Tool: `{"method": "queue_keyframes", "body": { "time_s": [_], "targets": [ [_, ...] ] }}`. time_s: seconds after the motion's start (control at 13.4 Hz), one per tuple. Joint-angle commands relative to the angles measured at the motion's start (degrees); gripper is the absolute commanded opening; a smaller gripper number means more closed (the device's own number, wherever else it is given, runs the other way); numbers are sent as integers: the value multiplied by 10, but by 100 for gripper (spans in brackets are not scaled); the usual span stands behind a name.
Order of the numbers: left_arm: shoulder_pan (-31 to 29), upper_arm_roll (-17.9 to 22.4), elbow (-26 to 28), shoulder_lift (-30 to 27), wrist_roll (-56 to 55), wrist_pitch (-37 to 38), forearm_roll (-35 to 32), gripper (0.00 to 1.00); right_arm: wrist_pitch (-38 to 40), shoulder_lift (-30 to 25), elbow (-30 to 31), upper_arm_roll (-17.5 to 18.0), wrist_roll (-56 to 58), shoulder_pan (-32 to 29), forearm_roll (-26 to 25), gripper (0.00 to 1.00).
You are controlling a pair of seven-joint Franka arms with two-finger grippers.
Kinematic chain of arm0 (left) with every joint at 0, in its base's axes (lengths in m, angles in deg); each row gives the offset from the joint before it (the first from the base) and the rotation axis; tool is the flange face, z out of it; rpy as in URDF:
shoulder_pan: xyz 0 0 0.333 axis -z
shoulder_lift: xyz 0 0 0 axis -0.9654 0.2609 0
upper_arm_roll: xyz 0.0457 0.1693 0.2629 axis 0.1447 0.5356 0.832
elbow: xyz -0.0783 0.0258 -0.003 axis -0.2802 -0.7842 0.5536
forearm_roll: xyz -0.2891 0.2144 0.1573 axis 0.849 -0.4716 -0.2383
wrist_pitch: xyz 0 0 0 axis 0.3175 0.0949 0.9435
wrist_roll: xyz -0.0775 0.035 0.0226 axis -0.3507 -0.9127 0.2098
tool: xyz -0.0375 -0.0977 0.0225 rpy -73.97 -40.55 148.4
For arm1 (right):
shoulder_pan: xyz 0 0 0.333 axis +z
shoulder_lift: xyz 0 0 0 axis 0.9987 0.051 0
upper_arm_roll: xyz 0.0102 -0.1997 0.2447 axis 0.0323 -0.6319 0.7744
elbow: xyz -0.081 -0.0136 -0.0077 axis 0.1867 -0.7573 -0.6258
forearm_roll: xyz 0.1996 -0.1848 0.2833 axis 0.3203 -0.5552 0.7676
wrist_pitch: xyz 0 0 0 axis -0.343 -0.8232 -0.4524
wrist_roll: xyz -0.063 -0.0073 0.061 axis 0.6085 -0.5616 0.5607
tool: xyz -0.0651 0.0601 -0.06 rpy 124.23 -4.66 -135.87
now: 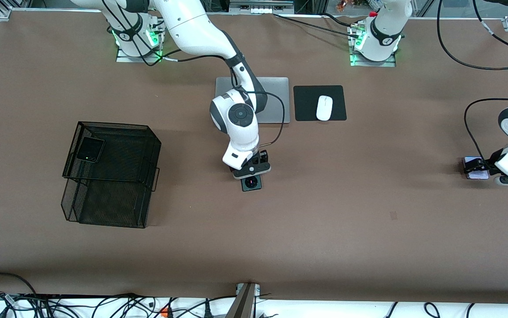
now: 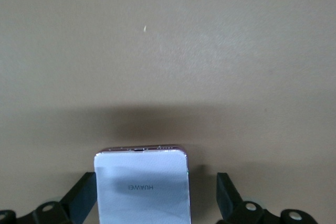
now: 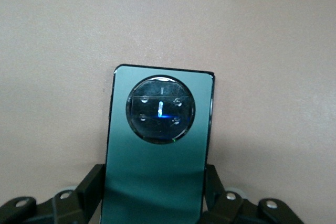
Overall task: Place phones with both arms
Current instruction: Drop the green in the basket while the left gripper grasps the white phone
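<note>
1. Phones first: dark green phone lies at mid-frame of the front view, flat on the table, camera ring up. Right gripper sits right on it, fingers pressed against both long edges in the right wrist view, so it is clamped on the phone. My read: grasp just made, lift comes next.
2. Lilac phone lies at the right edge of the front frame, toward the left arm's end of the table. Left gripper is down at it with jaws wide. Left wrist view shows one fingertip near one edge and a clear gap at the other, so nothing is gripped.
3. Black phone is already in the upper tier of the black mesh basket, left of centre in the front view. That is likely where the other two go.
4. View differences: the front view hides both grips under the wrists; only the wrist views show finger-to-edge contact. The right wrist view shows the camera ring and the left wrist view a brand mark on the lilac back. Wrist views show no basket.
5. Laptop and mouse on its mat sit in the upper centre, not involved.
</note>
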Motion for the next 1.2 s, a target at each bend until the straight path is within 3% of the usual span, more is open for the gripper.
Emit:
{"method": "queue_keyframes", "body": {
  "time_s": [0.0, 0.6, 0.9, 1.12],
  "targets": [
    [-15, -8, 11, -4, 8, -10, 18, 100, 51, -30, -3, -36, 4, 4, -4, 8],
    [-29, -8, 28, -1, 6, -27, 30, 100, 261, -188, -3, -126, -4, 4, -24, 1],
    [-29, -8, 28, 7, 6, -39, 44, 100, 282, -237, 15, -148, -6, 4, -37, 1],
    [-29, -8, 27, 15, 6, -44, 46, 100, 279, -251, 51, -193, 15, 4, -44, 1]
  ]
}}
